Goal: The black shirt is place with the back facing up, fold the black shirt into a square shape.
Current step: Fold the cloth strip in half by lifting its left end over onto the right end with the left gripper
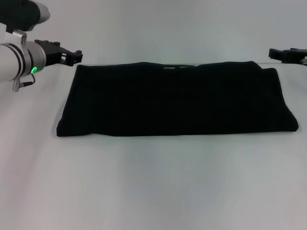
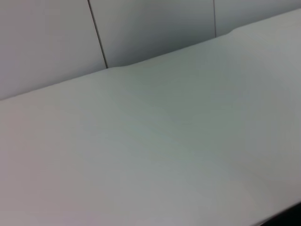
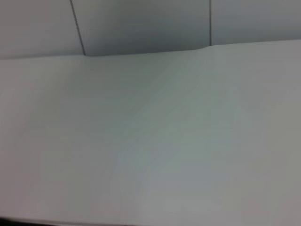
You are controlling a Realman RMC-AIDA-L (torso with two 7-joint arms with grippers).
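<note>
Bare white surface [image 1: 153, 187] nearest the camera in the head view; beyond it the black shirt [image 1: 175, 100] lies flat at centre, folded into a wide band, long edges running 9 to 3 o'clock, a bit of neckline showing at its far edge; nothing touches it. Left end effector [image 1: 72, 56] at about 10 o'clock, just beside the shirt's far-left corner, clear of the fabric, holding nothing; cannot tell how far open. Right end effector [image 1: 287, 55] at about 2 o'clock, near the far-right corner, apart from the shirt, holding nothing; opening cannot be told either. Both wrist views show mostly plain surface and the wall panels [image 2: 141, 28] behind; a sliver of the shirt at a bottom corner, no fingers there; only the head view shows the whole garment and both arms.
</note>
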